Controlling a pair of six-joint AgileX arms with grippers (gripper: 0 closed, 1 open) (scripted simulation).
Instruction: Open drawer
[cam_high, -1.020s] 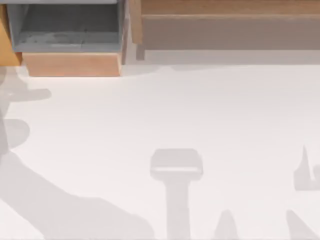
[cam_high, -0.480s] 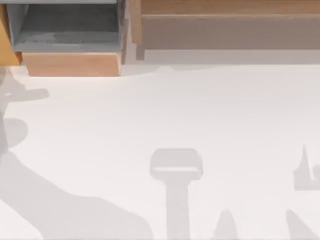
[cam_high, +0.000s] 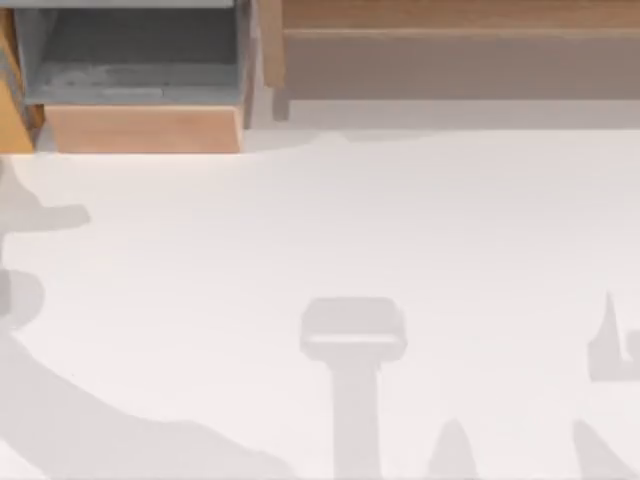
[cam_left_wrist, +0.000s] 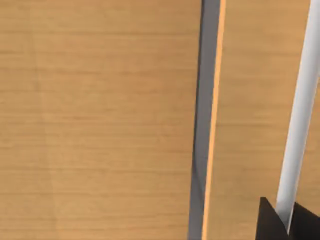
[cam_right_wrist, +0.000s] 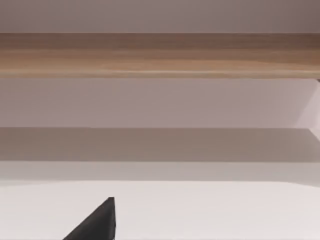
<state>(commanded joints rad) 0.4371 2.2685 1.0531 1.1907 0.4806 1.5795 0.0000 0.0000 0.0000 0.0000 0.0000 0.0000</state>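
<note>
At the worktop's far left corner, the grey-walled drawer with an orange-brown wooden front (cam_high: 12, 130) has slid further out, with the left gripper (cam_left_wrist: 286, 222) clenched on its white bar handle (cam_left_wrist: 300, 110); the opening is progressing, and the right gripper (cam_right_wrist: 100, 222) idles facing the long tan wooden shelf (cam_right_wrist: 160, 55).

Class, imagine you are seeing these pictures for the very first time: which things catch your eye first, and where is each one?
First comes the wide grey-lined box with its pale wood front, at the top view's upper left, beside the long tan wooden shelf along the far edge. At the far left edge, a sliver of the orange-brown drawer peeks in. In the left wrist view, the left gripper sits at a white bar handle on orange wood.
</note>
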